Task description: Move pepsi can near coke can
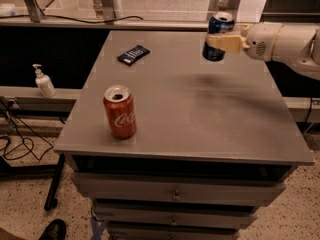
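Observation:
The pepsi can [217, 37], dark blue with a silver top, hangs tilted in the air above the far right part of the grey table [200, 114]. My gripper [223, 42] comes in from the right on a white arm and is shut on the can's middle. The coke can [120, 112], red with white script, stands upright near the table's front left corner, well apart from the gripper and the blue can.
A flat dark blue snack packet [133, 54] lies at the table's far left. A white pump bottle [44, 81] stands on a ledge left of the table. Drawers sit below the tabletop. Cables lie on the floor at left.

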Robot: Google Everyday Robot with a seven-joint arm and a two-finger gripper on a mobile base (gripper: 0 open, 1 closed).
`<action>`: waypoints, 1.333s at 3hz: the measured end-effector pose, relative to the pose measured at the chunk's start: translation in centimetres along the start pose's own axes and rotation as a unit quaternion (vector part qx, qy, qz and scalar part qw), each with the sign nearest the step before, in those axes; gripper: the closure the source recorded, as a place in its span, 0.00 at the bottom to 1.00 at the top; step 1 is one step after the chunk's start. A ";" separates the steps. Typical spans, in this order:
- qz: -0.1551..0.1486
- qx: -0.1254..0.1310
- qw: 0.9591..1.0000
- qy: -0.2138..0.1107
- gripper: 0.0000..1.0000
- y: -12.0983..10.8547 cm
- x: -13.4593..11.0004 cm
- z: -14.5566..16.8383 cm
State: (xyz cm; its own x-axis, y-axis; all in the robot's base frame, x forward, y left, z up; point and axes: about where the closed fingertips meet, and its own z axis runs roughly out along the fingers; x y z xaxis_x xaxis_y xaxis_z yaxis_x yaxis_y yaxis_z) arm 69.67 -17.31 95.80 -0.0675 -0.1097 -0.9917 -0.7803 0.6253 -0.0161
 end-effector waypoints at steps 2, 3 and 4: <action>0.010 -0.083 0.996 0.021 1.00 6.3 0.6 -0.7; 0.016 -0.106 0.994 0.021 1.00 10.1 0.6 -2.3; 0.017 -0.129 0.991 0.026 1.00 13.8 1.2 -3.3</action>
State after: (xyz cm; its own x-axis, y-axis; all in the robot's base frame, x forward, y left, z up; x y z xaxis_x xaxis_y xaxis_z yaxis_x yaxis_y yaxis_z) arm 56.80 -11.38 94.85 -0.1239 -0.1353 -0.9830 -0.9092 0.4124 0.0578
